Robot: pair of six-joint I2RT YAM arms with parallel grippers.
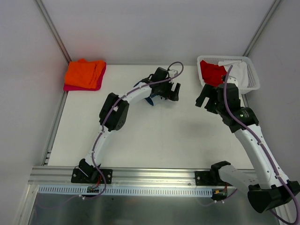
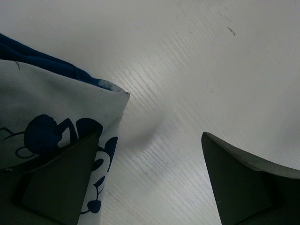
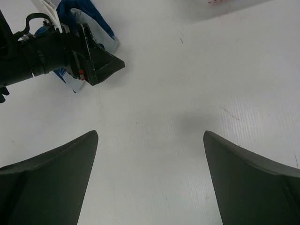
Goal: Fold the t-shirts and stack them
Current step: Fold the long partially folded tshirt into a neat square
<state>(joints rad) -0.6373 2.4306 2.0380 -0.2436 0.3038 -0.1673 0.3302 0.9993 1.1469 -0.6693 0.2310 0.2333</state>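
Navy t-shirt [image 1: 150,100] lies crumpled on the table [image 1: 154,140] under the left gripper [image 1: 171,92] from above; the left wrist view shows released fingers [image 2: 61,183] at its printed edge, so pinching it seems next; the right gripper [image 3: 150,136], in its own view, hangs open and empty.

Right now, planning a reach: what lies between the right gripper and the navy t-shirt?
The open left gripper, at the navy t-shirt; otherwise bare table. Top and right wrist views show it.
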